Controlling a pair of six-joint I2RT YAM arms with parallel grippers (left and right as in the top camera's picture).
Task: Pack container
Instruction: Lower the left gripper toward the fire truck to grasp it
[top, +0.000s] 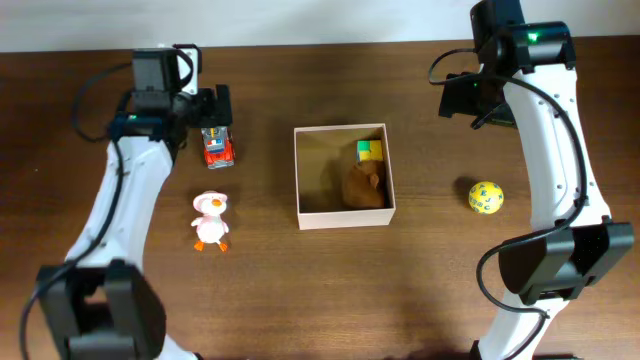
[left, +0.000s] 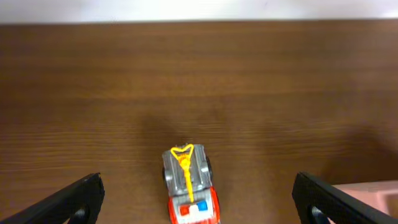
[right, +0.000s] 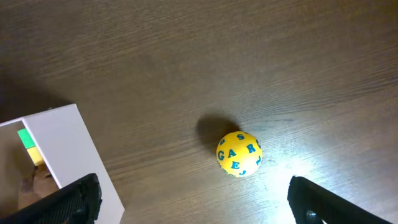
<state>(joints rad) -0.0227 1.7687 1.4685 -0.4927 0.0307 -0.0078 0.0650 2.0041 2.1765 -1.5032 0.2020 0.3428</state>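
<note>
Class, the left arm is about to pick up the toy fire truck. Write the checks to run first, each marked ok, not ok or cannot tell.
1. Left gripper open: ok, fingers wide apart.
2. Fire truck centred between them: ok.
3. Bare floor in the container: ok, left half free.
4. Duck off the truck-to-container path: ok.
5. Gripper's height above the truck: cannot tell.
</note>
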